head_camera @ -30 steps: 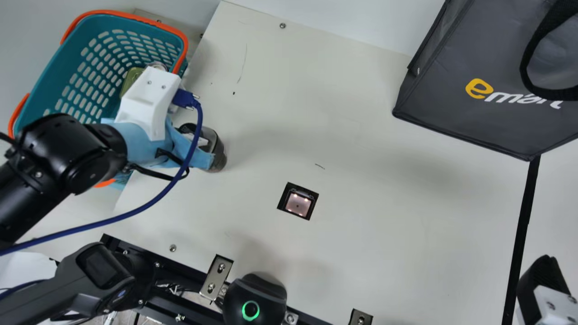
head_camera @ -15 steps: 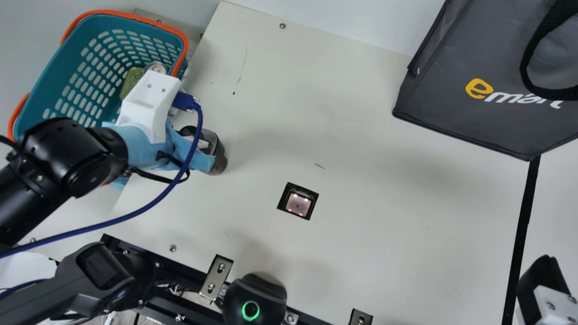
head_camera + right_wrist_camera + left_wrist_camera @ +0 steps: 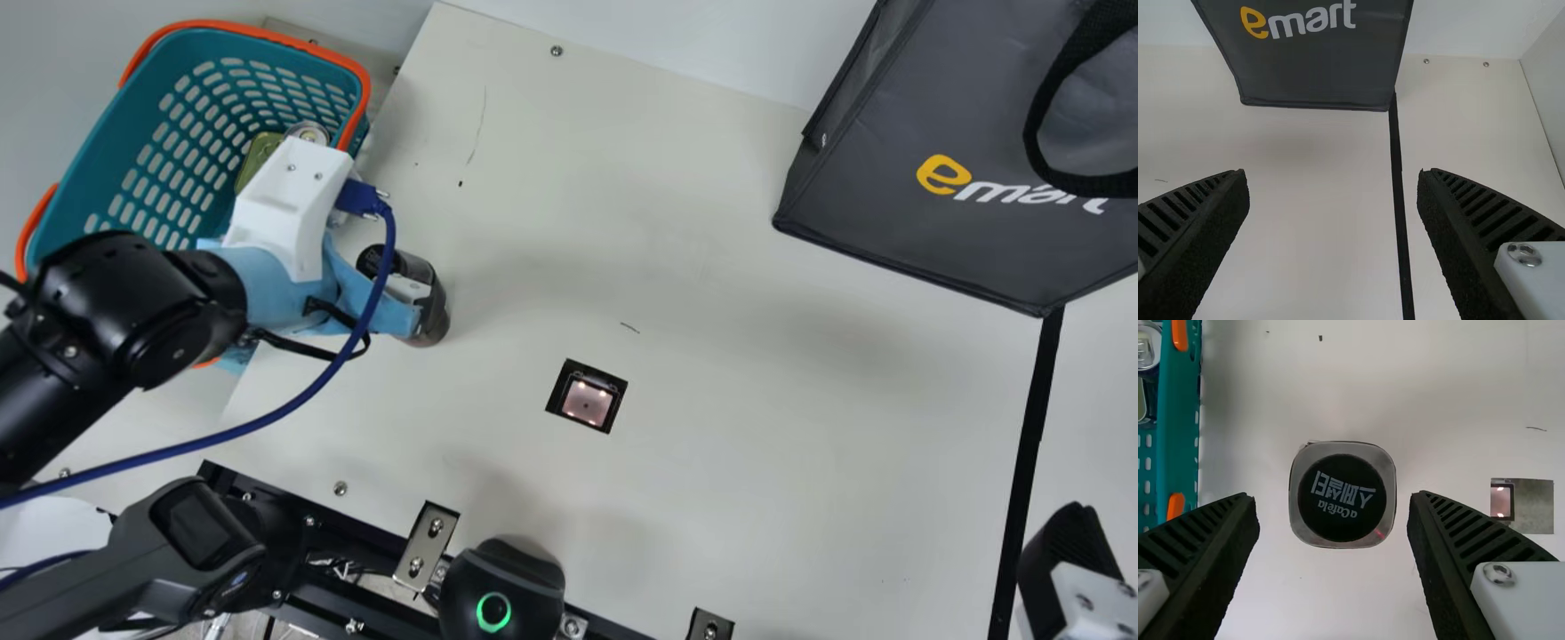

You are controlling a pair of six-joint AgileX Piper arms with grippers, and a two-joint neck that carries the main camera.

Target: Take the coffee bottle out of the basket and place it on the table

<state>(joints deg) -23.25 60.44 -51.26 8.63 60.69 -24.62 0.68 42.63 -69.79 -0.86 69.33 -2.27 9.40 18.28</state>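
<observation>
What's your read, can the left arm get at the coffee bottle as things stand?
Likely yes. The left gripper is open, and the coffee bottle stands upright on the table, lined up between its fingers, nothing visible in between. The basket is off to one side, probably no obstacle.

Dark grey bag [image 3: 907, 222]: "emart", by the tabletop [image 3: 711, 400]'s far edge.
Cap [image 3: 1368, 487] on coffee bottle [image 3: 433, 325]: "aCaféla" and Korean characters, near the tabletop's left edge.
</observation>
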